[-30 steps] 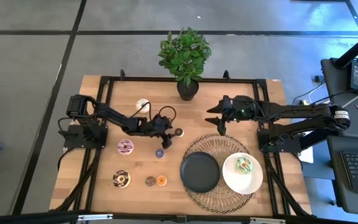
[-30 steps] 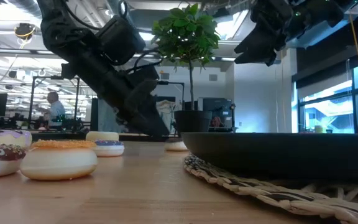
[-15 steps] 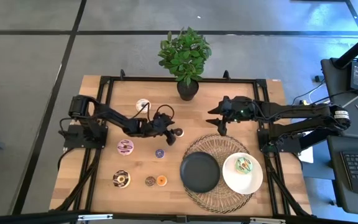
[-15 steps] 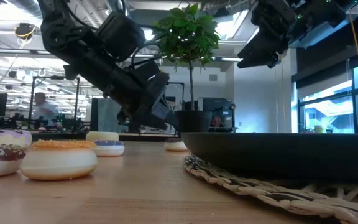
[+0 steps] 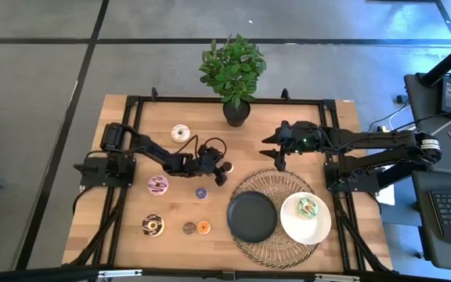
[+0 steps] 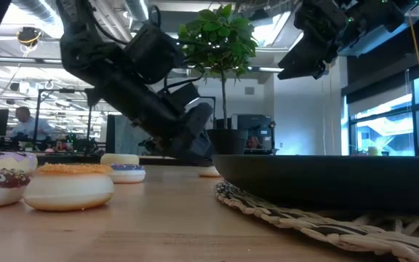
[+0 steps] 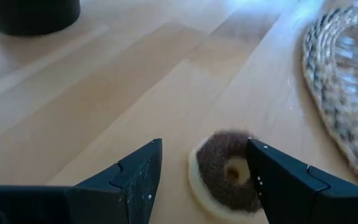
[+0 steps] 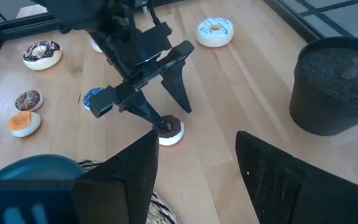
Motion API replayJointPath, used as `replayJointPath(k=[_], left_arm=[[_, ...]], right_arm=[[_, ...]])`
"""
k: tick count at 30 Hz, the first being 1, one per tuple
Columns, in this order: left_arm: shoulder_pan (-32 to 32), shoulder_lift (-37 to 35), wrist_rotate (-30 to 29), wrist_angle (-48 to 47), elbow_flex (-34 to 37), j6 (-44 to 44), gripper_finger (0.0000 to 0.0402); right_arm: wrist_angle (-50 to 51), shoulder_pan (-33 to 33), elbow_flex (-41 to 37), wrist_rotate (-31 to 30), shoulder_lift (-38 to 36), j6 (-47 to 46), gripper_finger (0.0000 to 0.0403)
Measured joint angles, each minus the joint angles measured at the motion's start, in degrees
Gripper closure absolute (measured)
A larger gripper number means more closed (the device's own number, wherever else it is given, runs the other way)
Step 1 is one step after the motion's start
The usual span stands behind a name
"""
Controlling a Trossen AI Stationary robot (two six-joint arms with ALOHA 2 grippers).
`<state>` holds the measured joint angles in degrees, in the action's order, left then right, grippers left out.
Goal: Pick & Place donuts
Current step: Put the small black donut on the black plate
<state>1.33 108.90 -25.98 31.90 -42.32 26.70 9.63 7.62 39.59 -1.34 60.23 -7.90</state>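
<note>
A brown mini donut (image 7: 227, 175) lies flat on the wooden table (image 5: 210, 125), just left of the woven mat (image 5: 276, 178). My left gripper (image 7: 205, 150) is open and low over it, one finger on each side; the right wrist view also shows this (image 8: 166, 124). My right gripper (image 8: 194, 180) is open and empty, held high over the mat's far edge (image 5: 276, 150). A green-iced donut (image 5: 308, 207) lies on the white plate (image 5: 292, 227). The white (image 5: 180, 132), pink (image 5: 157, 185), chocolate (image 5: 153, 225), purple mini (image 5: 201, 193), tan mini (image 5: 189, 228) and orange mini (image 5: 203, 228) donuts lie on the table. My left gripper's fingers point forward at a slant and straddle the brown mini donut, which lies flat on the table. One finger (image 7: 272, 180) stands right at the donut's rim (image 7: 246, 163); I cannot tell whether it touches.
A black plate (image 5: 251, 217) and the white plate rest on the woven mat at the near right. A potted plant (image 5: 235, 74) stands at the table's far edge. Bare wood lies between the plant and the donuts.
My left gripper has moved a little toward the table's right edge, staying low by the brown mini donut. The donuts have kept their places.
</note>
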Motion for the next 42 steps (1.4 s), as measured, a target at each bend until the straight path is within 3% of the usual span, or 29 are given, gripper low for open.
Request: replayJointPath(k=[8,26,33,38,42], left_arm=[[-0.4,0.7,0.1,-6.0,-2.9,-1.1,0.0215],[-0.3,0.0,3.5,-6.8,-2.9,-5.6,0.0346],[0.3,-5.3,11.2,-6.7,-3.8,-8.2,0.0379],[3.8,-6.5,17.8,-9.0,-11.2,-14.5,0.0385],[7.3,-3.7,16.1,-17.4,-20.1,-17.5,0.0385]], right_arm=[[0.0,0.0,0.0,0.0,0.0,3.7,0.0189],[-0.3,0.0,0.0,0.0,-0.3,3.8,0.0189],[5.7,-1.8,0.0,0.0,-4.9,0.3,0.0189],[8.7,-3.9,0.0,-0.3,-7.7,-2.5,0.0189],[8.9,-4.0,0.0,-0.8,-8.6,-3.1,0.0189]])
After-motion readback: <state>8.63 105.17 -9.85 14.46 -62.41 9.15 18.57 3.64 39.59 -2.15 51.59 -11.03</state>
